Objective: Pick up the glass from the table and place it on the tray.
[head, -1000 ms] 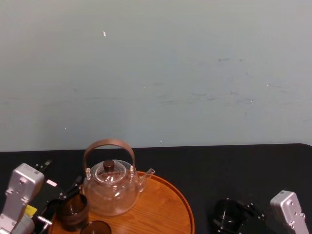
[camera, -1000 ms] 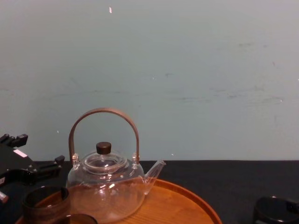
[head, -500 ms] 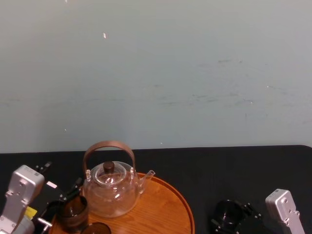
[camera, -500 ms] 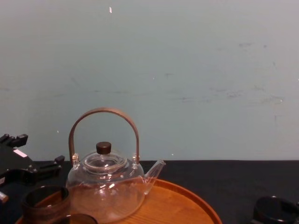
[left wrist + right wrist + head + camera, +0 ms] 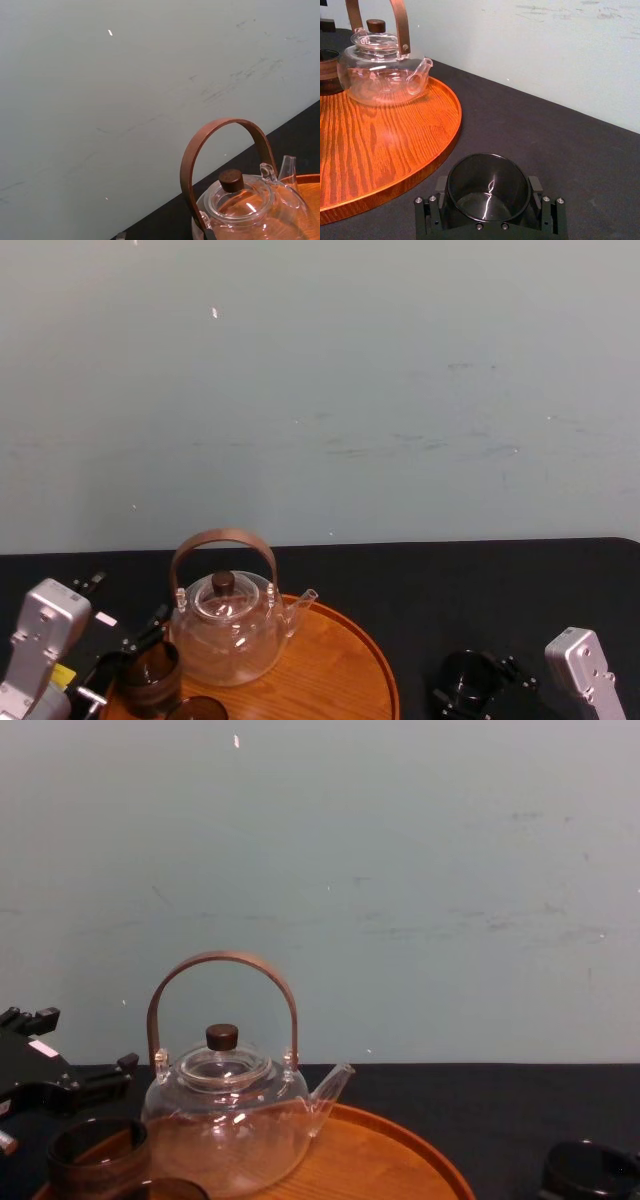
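Right gripper: clamped on glass, front right of table.
Left gripper: table's front left; grip unclear.
Tray: teapot, two other glasses.

Head view: set high, facing forward and down onto the teapot, with the wall behind it. Chest view: set lower, about level with the teapot, facing forward across the tabletop, nearer and side-on. Left wrist view: close beside the teapot, tilted up past its handle. Right wrist view: low, off the teapot's spout side, looking across the tray toward it, with the glass nearest. All four views share the teapot and tray.
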